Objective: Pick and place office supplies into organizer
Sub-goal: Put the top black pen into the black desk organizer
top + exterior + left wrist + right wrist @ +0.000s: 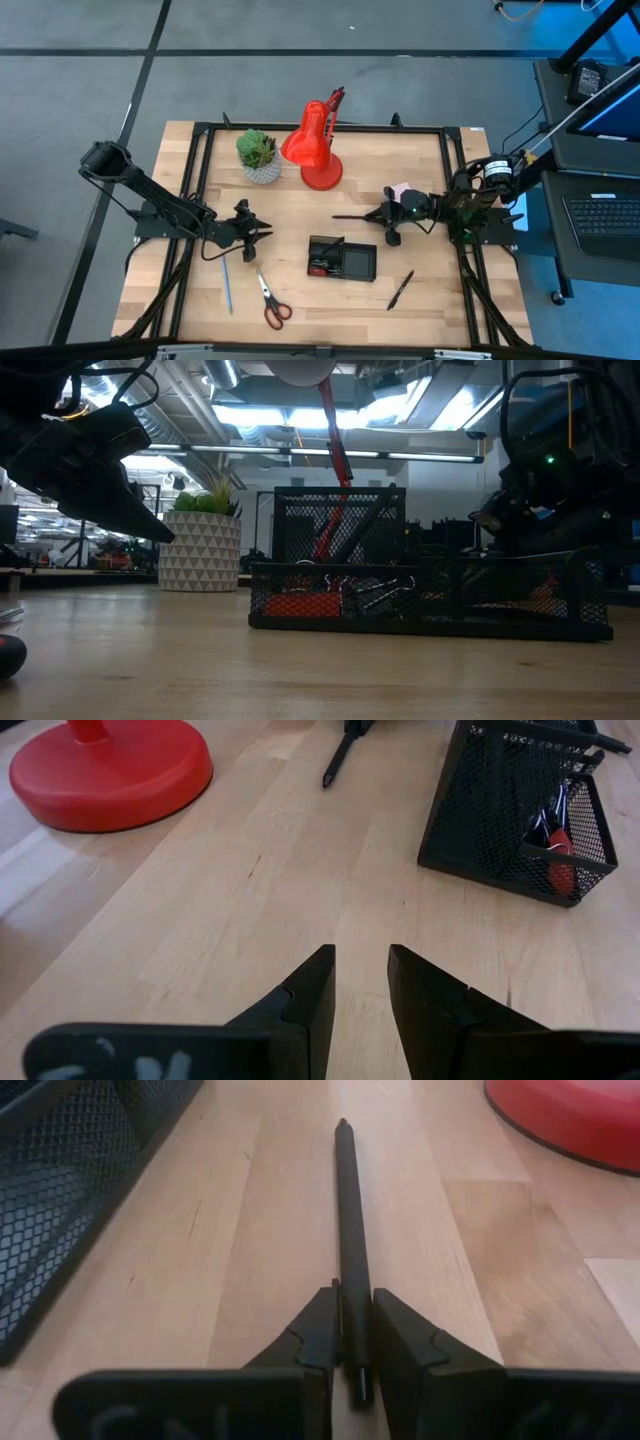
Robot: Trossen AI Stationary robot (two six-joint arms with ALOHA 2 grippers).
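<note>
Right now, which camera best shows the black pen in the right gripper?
The right wrist view: the slim black pen runs forward from between the right gripper fingers, clamped. The high view shows it small; the left wrist view shows only its tip; the low view doesn't show it.

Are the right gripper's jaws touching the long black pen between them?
Touching. In the right wrist view, the right gripper has both jaws pressed against the long black pen, no gap on either side. The high view shows the pen sticking out toward the table's middle.
</note>
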